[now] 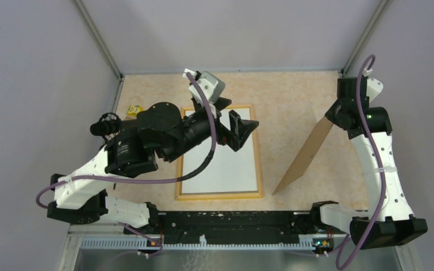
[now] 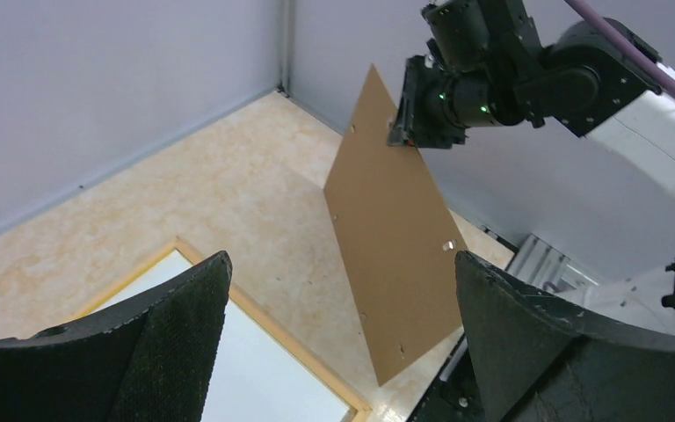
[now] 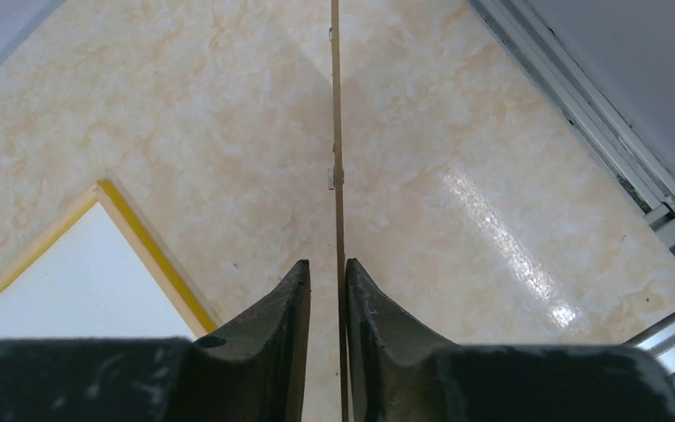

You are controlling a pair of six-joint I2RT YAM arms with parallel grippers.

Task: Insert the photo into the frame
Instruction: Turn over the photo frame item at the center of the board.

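**Board held up at the right, frame flat beneath the open left gripper**

From the top camera we see the frame [image 1: 220,195], a narrow yellow-orange wooden border, lying flat on the beige marbled table [image 1: 294,96], a little toward 6 o'clock from the middle. The photo [image 1: 226,166] sits inside it, showing us only a smooth, plain white face. The left gripper [image 1: 247,129] hangs over the frame's 1 o'clock corner with its jaws spread wide and nothing between them. At 3 o'clock of the frame, and apart from it, a stiff brown backing board [image 1: 305,155] stands tilted on edge. The right gripper [image 1: 334,116] is closing on its upper end, and its lower corner points to 7 o'clock, near the table's front edge. Bare table lies between board and frame, and more runs toward 12 o'clock up to the grey walls [image 1: 231,34].

In the left wrist view, the two black fingers [image 2: 185,325], rough and grainy, stand far apart. The board, matt brown with small holes, rises at 1 o'clock beyond the frame's corner. We cannot tell whether its lowest corner touches the table.

In the right wrist view, we see the board edge-on as a thin line, with only the right pad against it and a gap to the left one. The frame's corner lies at 8 o'clock and a ribbed metal rail [image 3: 615,132] at 3 o'clock.
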